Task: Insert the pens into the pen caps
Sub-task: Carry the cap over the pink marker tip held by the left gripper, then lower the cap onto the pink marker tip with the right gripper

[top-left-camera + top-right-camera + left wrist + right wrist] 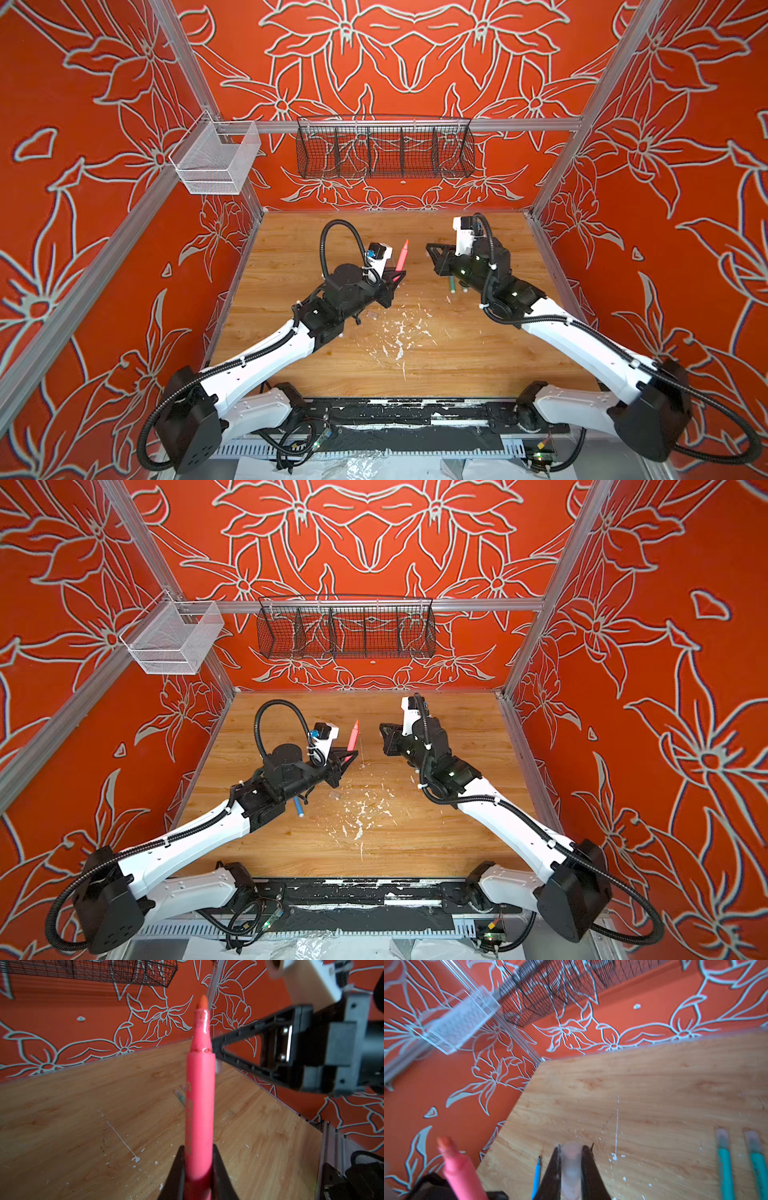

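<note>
Jutting from left tool (197,1148): pink pen (200,1095)

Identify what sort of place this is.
Probably an enclosed robot test cell, not a home or shop: silver aluminium frame rails and red floral-print wall panels box in a paint-flecked wooden tabletop, with two white-and-black robot arms mounted at its front edge.

Wooden table (478,365) with white paint flecks (399,332), two green pens (724,1167) side by side, blue pen (298,807) apart.
</note>
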